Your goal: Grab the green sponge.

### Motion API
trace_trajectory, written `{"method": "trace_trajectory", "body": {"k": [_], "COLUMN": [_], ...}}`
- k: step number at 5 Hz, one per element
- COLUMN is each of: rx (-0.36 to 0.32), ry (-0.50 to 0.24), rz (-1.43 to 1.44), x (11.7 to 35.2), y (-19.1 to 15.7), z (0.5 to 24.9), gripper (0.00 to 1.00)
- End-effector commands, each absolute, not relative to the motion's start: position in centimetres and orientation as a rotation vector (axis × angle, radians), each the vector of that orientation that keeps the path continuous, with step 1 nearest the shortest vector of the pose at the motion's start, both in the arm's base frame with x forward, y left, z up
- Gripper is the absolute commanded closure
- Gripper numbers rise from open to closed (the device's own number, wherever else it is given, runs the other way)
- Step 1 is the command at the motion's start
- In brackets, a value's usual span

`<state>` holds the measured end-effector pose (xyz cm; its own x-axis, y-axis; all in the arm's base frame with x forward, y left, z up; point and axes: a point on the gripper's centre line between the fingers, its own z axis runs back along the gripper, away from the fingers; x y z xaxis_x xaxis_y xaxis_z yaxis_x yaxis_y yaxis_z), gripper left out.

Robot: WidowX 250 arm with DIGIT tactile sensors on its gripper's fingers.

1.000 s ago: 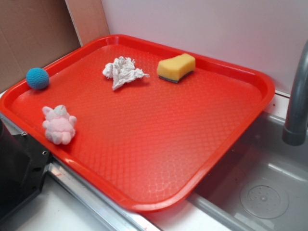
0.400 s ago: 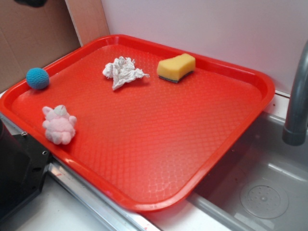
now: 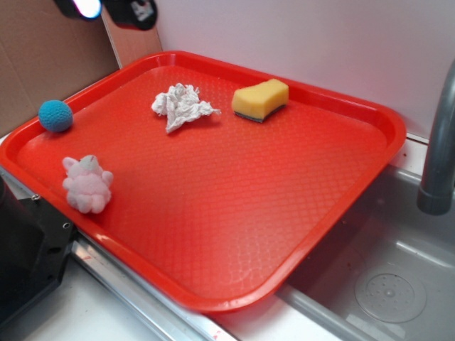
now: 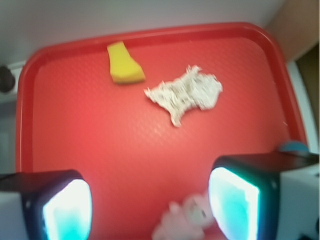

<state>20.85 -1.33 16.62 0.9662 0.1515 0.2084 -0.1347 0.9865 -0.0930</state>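
Note:
The green sponge, mostly yellow foam with a thin dark layer underneath, lies at the far edge of the red tray. In the wrist view the green sponge sits near the top, far ahead of my gripper. The gripper is open, its two glowing pads wide apart with nothing held between them. High above the tray's far left corner, the gripper just pokes into the top of the exterior view.
A crumpled white tissue lies left of the sponge. A teal ball and a pink plush toy rest at the tray's left side. A grey faucet and sink stand to the right.
The gripper has come into the exterior view at the top left, moving right; a second ago it was out of frame. Nothing on the tray has moved.

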Motion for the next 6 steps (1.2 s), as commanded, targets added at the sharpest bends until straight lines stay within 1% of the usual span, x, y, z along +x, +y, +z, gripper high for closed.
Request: {"method": "trace_trajectory", "body": {"k": [1,2,3,4,5,6], "rx": [-0.081,-0.091,-0.045,-0.023,-0.027,-0.060], "ry": [-0.284,-0.283,-0.270,-0.256,-0.222,-0.181], "rz": [0.120,0.074,0.065,0.043,0.012,-0.027], "x": [27.6,30.0,31.9,33.6,34.7,35.2], "y": [-1.4,-1.7,-2.1,-2.9,-3.8,-4.5], "z": [13.3,11.7,10.4,8.9,7.0,5.3], "gripper": [0.00,0.00,0.00,0.00,0.00,0.00]}}
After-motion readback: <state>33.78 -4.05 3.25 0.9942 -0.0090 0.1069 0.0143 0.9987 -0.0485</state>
